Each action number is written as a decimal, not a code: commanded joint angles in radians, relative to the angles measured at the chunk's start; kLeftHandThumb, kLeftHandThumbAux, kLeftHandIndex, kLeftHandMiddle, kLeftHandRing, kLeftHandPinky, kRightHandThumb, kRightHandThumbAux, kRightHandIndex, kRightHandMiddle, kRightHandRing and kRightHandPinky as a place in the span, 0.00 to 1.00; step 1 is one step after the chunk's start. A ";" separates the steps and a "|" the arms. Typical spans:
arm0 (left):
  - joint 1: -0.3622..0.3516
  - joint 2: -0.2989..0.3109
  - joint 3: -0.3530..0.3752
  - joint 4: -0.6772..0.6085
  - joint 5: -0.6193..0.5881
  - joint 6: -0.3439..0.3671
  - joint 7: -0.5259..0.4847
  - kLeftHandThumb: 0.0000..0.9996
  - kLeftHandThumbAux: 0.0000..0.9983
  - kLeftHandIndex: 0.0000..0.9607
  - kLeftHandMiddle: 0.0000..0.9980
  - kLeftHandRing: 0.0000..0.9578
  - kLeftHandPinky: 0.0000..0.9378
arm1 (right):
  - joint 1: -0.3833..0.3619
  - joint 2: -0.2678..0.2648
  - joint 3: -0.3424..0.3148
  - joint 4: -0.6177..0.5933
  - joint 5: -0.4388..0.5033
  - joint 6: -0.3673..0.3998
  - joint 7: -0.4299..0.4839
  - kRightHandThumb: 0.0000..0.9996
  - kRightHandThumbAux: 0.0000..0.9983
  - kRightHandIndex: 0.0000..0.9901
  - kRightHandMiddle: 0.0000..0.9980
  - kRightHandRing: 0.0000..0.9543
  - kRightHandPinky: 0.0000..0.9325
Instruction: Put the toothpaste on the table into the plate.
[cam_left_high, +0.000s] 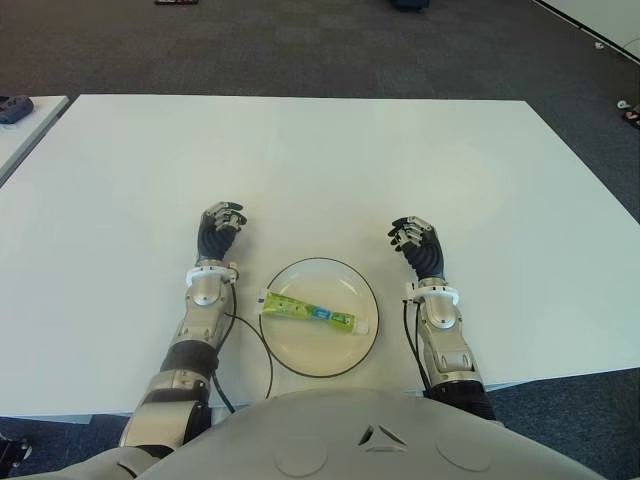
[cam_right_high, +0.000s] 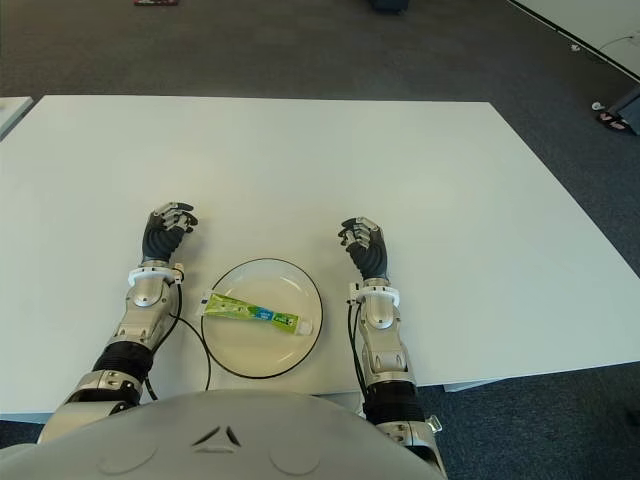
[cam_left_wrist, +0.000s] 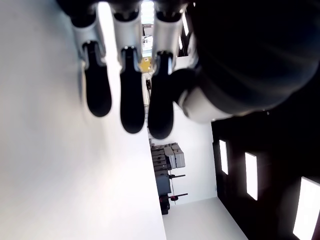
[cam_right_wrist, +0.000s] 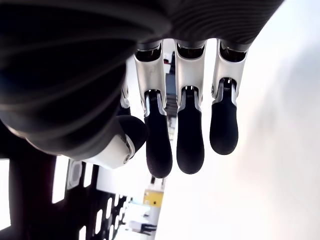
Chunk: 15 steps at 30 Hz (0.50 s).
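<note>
I see the toothpaste (cam_left_high: 314, 315) lying flat inside the plate (cam_left_high: 359, 342) on the desk (cam_left_high: 320, 170), so the task looks done. My left hand (cam_left_high: 219, 232) and right hand (cam_left_high: 417, 246) flank the plate, fingers loosely curled, holding nothing.

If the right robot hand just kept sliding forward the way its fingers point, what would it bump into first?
Probably nothing. The right robot hand points away from the robot across the bare white table, which looks free to its far edge. The plate with the toothpaste shows beside it, not ahead.
</note>
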 joint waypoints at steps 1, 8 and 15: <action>0.022 -0.007 -0.003 0.018 -0.011 0.006 -0.019 0.71 0.72 0.45 0.62 0.62 0.58 | -0.009 0.003 -0.009 0.012 0.007 -0.003 -0.009 0.71 0.73 0.43 0.56 0.60 0.64; 0.027 -0.012 0.006 0.023 -0.024 0.002 -0.011 0.71 0.72 0.45 0.62 0.62 0.58 | -0.006 0.007 -0.014 0.010 0.013 0.005 -0.014 0.71 0.73 0.43 0.57 0.61 0.66; 0.031 -0.010 0.006 0.033 -0.022 -0.019 -0.009 0.71 0.72 0.45 0.62 0.61 0.59 | -0.004 0.012 -0.018 0.009 0.017 0.004 -0.015 0.71 0.73 0.43 0.57 0.61 0.63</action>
